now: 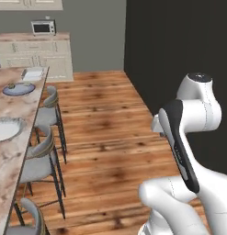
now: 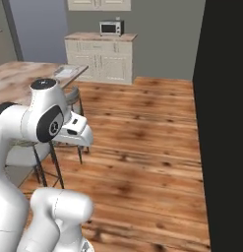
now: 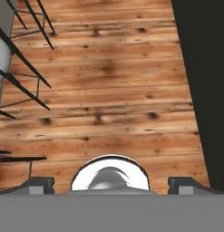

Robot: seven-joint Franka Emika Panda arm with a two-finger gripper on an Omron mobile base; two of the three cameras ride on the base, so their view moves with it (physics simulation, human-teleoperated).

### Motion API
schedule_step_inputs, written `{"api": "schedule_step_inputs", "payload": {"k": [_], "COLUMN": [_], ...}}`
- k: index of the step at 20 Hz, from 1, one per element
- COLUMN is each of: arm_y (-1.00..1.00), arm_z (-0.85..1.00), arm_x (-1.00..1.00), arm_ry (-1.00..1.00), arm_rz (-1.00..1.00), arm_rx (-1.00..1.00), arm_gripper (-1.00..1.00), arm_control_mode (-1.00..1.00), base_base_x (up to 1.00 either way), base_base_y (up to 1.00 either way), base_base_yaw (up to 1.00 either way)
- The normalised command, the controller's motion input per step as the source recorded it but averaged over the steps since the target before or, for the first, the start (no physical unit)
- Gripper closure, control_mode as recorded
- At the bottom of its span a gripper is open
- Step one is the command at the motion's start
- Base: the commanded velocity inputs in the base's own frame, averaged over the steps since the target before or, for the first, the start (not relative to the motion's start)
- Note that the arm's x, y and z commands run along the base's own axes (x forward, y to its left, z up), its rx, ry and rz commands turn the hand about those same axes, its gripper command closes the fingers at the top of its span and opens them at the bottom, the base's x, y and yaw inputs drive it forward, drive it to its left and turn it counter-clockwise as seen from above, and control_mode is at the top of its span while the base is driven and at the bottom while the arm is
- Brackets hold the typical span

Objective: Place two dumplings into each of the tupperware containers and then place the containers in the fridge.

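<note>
Dumplings first: 2 small lumps sit on a round grey-blue plate [image 1: 18, 89] on the far part of the long marbled counter [image 1: 9, 151] at the left, and they look like the dumplings [image 1: 19, 85], though they're too tiny here to be sure of. Just beyond that plate, at the far end of the counter, is a pale whitish tray with a raised rim that I'd take for 1 of the tupperware containers [image 1: 32, 73]; it also shows from the right base view, and I can't tell whether anything is inside. A second round dish [image 1: 5, 128] sits nearer on the counter and looks bare. Stools [image 1: 47, 114] line the counter's right side. The gripper [image 3: 112, 186] points down at bare wooden floor [image 3: 109, 90], its 2 finger tips spread wide with nothing between them, so it's released and carrying nothing. My guess is the arm is tucked in and folded like that because the base is travelling, well apart from the counter, with a dark wall [image 1: 179, 46] on the right. A microwave [image 2: 111, 27] sits on the far cream cabinets [image 2: 101, 56]. Nothing looks packed yet, so I'd say the task is at an early stage.
</note>
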Motion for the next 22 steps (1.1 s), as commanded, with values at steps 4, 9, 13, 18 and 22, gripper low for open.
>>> {"api": "schedule_step_inputs", "payload": {"k": [4,9,13,18,22], "arm_y": [0.00,0.00,0.00,0.00,0.00], "arm_z": [0.00,0.00,0.00,0.00,0.00], "arm_x": [0.00,0.00,0.00,0.00,0.00], "arm_ry": [0.00,0.00,0.00,0.00,0.00], "arm_rz": [0.00,0.00,0.00,0.00,0.00], "arm_rx": [0.00,0.00,0.00,0.00,0.00], "arm_gripper": [-1.00,-1.00,-1.00,-1.00,-1.00], "arm_control_mode": [1.00,1.00,1.00,1.00,1.00], "base_base_x": [1.00,1.00,1.00,1.00,1.00], "base_base_y": [-0.36,-0.54,-0.74,-0.72,-0.70], "base_base_yaw": [0.22,0.24,0.32,0.40,0.44]}}
